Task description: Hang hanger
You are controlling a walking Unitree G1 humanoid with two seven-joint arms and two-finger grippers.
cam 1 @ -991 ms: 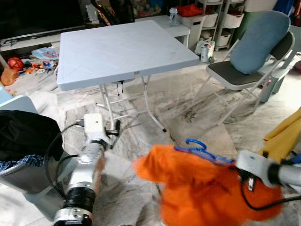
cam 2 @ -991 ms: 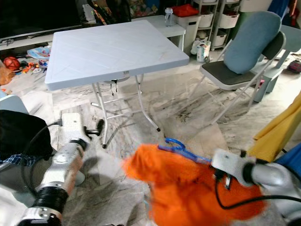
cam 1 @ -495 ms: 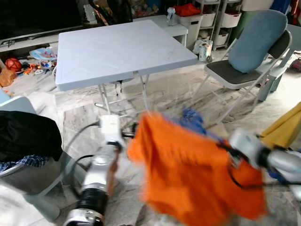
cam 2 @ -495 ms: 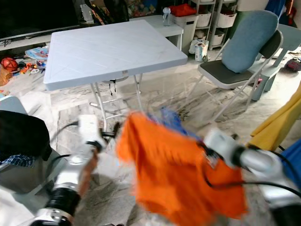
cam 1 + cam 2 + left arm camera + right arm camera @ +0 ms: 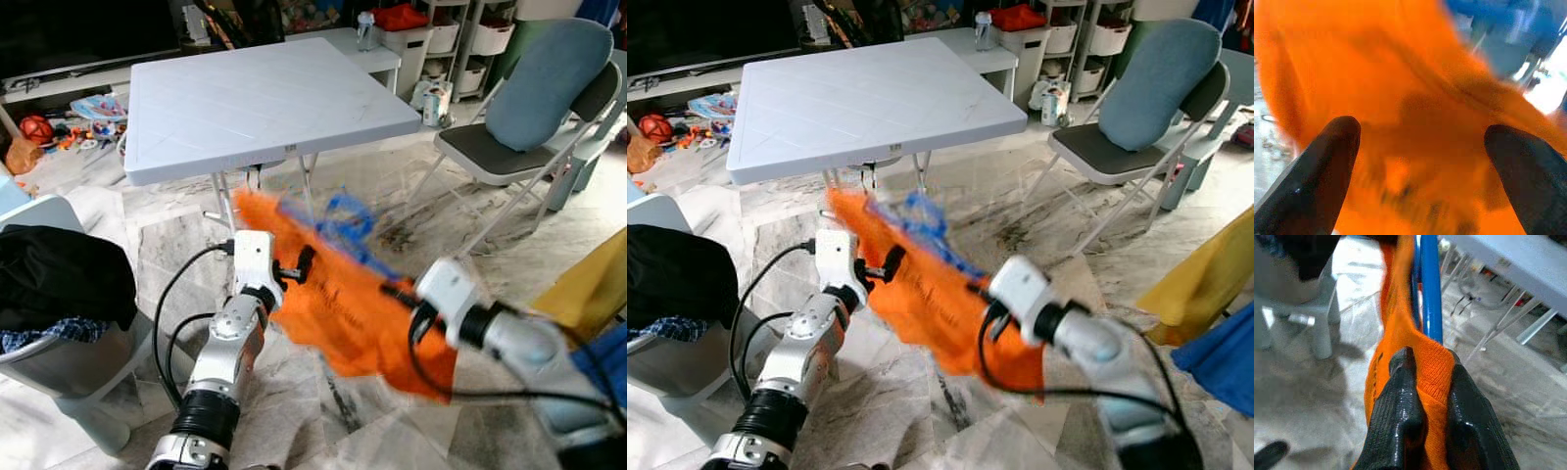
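- Step in hand: carrying the load. The right gripper (image 5: 1422,396) has its fingers clenched on the orange garment (image 5: 343,299) and the blue hanger (image 5: 1429,289) inside it, held in the air before the robot, near the white surface (image 5: 265,98).
- The left gripper (image 5: 1420,147) has its fingers spread against the cloth, grasping nothing.
- Next, judging from the task, the hanger's hook must be brought to a rail; none is seen.

garment (image 5: 343,304): matt orange cloth | hanger (image 5: 1430,293): glossy blue plastic | floor (image 5: 411,206): polished marble
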